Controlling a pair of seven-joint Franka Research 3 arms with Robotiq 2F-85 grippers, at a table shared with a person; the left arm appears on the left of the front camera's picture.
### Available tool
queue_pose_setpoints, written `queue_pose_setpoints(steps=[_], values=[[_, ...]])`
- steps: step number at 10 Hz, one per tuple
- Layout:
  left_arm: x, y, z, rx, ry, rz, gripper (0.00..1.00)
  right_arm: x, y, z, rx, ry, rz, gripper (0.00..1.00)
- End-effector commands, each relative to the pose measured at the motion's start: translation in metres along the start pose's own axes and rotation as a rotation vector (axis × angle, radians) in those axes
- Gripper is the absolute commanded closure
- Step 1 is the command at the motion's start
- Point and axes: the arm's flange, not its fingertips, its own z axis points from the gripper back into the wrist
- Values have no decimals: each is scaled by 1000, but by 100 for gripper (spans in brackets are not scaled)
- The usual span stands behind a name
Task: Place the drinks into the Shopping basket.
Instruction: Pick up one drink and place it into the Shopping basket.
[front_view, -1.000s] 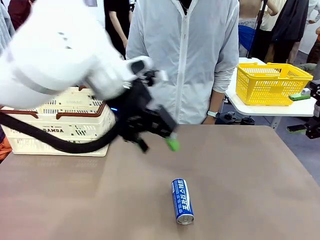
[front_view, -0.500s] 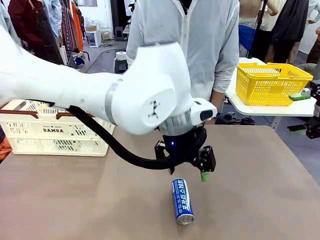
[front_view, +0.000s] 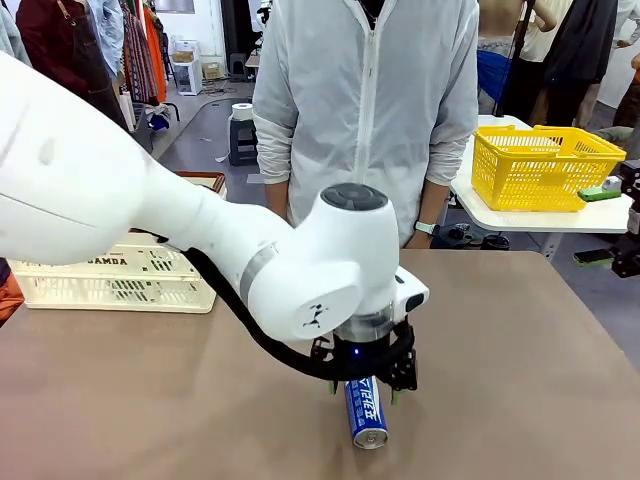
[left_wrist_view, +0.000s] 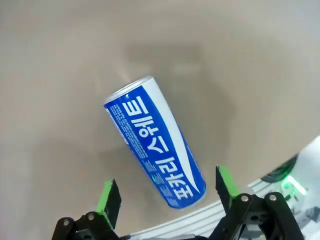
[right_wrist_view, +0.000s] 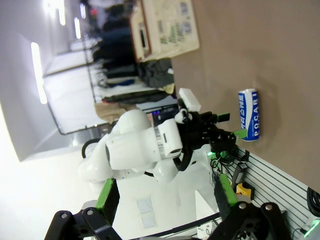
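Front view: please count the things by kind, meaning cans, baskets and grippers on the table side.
Blue can: 1
Cream Shopping basket: 1
Yellow basket: 1
Left gripper, open over the can: 1
Total: 4

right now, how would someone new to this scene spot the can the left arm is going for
Start at the brown table and find the big white left arm reaching across its middle. Directly under its open claw lies the blue can, on its side, silver end toward the robot, with white lettering.
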Motion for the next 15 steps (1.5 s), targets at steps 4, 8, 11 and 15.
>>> queue_pose_setpoints(steps=[4, 8, 11, 15], values=[[16, -11, -42, 85, -49, 66, 0, -2, 2, 2, -7, 7, -8, 0], [19, -13, -47, 66, -55, 79, 73, -2, 2, 2, -7, 7, -8, 0], [20, -12, -47, 66, -36, 79, 100, -2, 2, 2, -7, 7, -8, 0], [14, 6, 20, 3, -85, 38, 100, -2, 2, 2, -7, 7, -8, 0]])
